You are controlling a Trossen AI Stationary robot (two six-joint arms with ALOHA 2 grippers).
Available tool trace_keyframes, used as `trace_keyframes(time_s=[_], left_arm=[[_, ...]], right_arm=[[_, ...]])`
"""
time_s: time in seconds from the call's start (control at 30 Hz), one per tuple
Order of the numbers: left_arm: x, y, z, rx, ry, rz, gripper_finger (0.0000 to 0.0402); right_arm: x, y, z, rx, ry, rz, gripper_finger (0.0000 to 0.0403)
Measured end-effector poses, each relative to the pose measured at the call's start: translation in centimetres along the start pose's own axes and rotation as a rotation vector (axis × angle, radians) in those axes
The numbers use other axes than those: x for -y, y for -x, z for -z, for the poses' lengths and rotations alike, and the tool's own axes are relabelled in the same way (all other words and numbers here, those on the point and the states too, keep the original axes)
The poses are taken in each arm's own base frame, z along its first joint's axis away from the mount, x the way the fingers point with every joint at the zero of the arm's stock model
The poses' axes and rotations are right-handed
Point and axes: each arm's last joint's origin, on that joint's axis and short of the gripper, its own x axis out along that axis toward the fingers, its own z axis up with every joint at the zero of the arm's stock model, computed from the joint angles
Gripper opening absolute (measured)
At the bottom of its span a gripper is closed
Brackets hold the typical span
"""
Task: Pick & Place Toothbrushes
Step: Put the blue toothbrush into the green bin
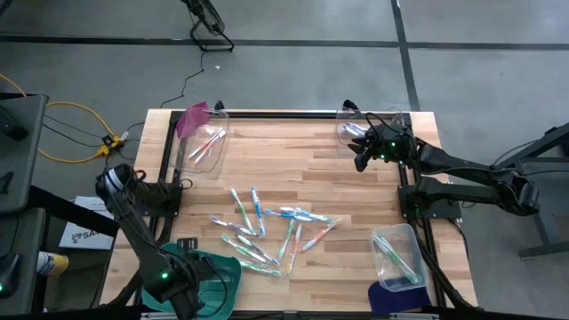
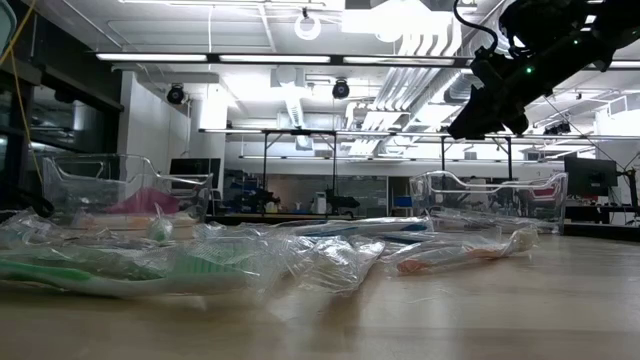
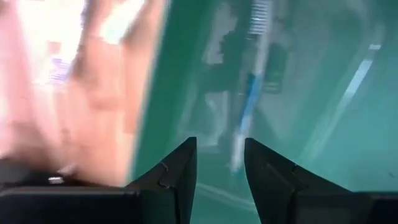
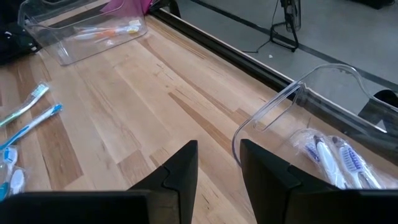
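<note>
Left wrist view shows my left claw (image 3: 221,168) spread a little, holding nothing, poised over a green bin (image 3: 323,124) at the bench's near left corner, where one blue-and-white toothbrush (image 3: 245,118) lies just past my fingertips; I judge it was dropped there by colour. Farther out, the remaining toothbrushes (image 1: 271,228), wrapped in clear film, lie scattered mid-bench (image 1: 293,156), awaiting sorting. Farthest, my right claw (image 4: 217,165) hovers narrowly parted and empty beside a clear bin (image 4: 323,134) at the far right corner, already holding purple brushes.
</note>
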Motion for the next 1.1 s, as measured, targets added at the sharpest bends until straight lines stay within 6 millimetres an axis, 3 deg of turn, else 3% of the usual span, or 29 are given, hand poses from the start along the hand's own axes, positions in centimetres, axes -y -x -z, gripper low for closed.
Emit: trace_keyframes(time_s=[0.4, 0.7, 1.1], left_arm=[[-5.1, 0.2, -2.9, -0.058, -0.140, -0.293, 0.0127], [-7.9, 0.0, -7.1, 0.169, -0.312, -0.518, 0.0127], [-11.1, -0.6, -14.1, 0.331, -0.503, -0.471, 0.0127]], right_arm=[[0.0, 0.0, -0.1, 0.007, 0.006, -0.002, 0.0113], [0.0, 0.0, -0.1, 0.006, 0.008, -0.002, 0.0113], [0.0, 0.0, 0.0, 0.001, 0.008, -0.004, 0.0113]])
